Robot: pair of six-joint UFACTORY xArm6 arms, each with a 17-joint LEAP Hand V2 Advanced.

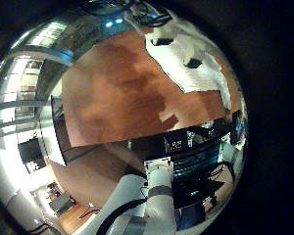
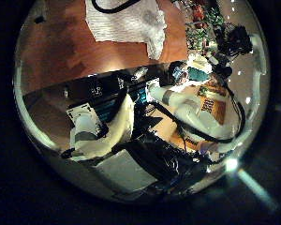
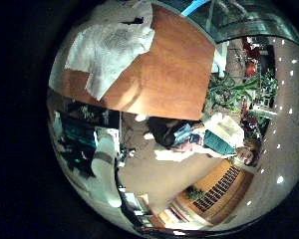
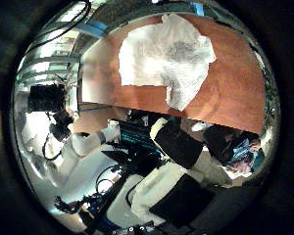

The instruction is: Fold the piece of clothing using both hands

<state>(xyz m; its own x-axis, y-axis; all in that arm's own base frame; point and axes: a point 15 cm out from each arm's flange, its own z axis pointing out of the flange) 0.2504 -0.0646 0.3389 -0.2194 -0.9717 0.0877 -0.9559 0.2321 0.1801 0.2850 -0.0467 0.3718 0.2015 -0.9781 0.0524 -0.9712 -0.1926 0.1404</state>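
Note:
The piece of clothing (image 4: 167,54) lies crumpled and partly spread on the wooden table (image 4: 225,88), near one end of it. It also shows in the right little finger side palm view (image 3: 110,45), in the left thumb side palm view (image 2: 126,19) and in the left little finger side palm view (image 1: 191,59). It looks small in each of these, so both palms are well above the table. Two dark patches (image 1: 193,62) show in front of the clothing; they are the black tips of my fingers.
Bare tabletop (image 1: 118,93) stretches beside the clothing to the table's far edge. A white robot arm (image 2: 94,131) and dark equipment (image 4: 181,142) stand just past the table's near edge. Cluttered room furniture (image 3: 229,95) lies beyond the table.

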